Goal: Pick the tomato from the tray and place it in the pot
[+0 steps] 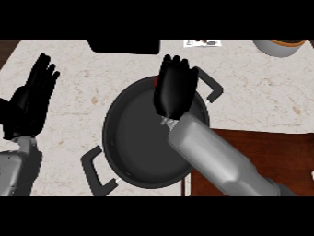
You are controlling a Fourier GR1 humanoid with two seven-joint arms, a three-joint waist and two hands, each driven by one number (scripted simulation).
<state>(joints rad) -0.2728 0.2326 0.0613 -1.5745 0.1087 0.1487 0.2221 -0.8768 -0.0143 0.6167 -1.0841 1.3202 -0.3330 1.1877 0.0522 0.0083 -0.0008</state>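
On marble counter [268,97], dark pot [142,147], right hand [175,90] over it, perhaps tomato [157,81] beneath

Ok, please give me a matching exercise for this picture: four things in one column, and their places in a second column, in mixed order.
Things:
1. dark grey round pot with two handles
2. brown wooden tray
3. black left hand
4. pale round bowl

Places:
A. top right corner of the view
B. lower right, beside the pot
C. middle of the counter, under the right hand
D. left side, open, fingers up

Pairs: 1-C, 2-B, 3-D, 4-A
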